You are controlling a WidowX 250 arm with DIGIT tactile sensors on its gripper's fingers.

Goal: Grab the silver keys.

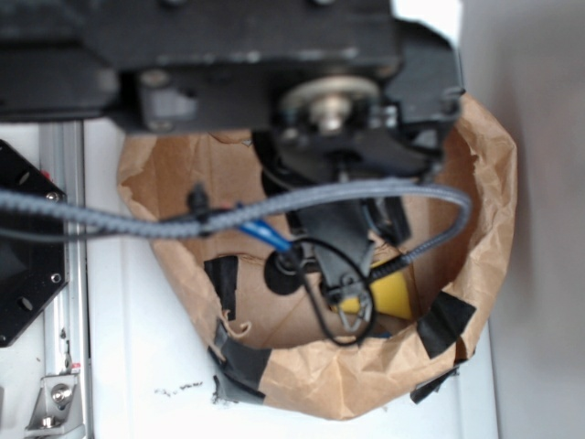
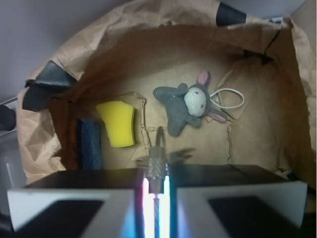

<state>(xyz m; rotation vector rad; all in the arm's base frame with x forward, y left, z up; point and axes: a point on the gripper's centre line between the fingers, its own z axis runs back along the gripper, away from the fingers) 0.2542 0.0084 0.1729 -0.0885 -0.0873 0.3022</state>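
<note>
In the wrist view my gripper (image 2: 156, 172) is shut on the silver keys (image 2: 157, 159). A knurled metal barrel and a thin wire cable sit in the narrow gap between the two jaws. Blurred silver blades fan out just beyond the fingertips, above the brown paper floor of the bag (image 2: 247, 148). From the exterior view the arm reaches down into the bag (image 1: 311, 384). There the gripper (image 1: 349, 297) is well above the bag floor, and a small silvery piece of the keys (image 1: 353, 317) shows at its tip, partly hidden by cables.
A grey plush bunny (image 2: 187, 105) with pink ears lies on the bag floor, with a white cord loop (image 2: 229, 99) beside it. A yellow sponge (image 2: 118, 124) and a blue one (image 2: 90, 144) lie at the left. Crumpled paper walls with black tape (image 2: 47, 84) ring everything.
</note>
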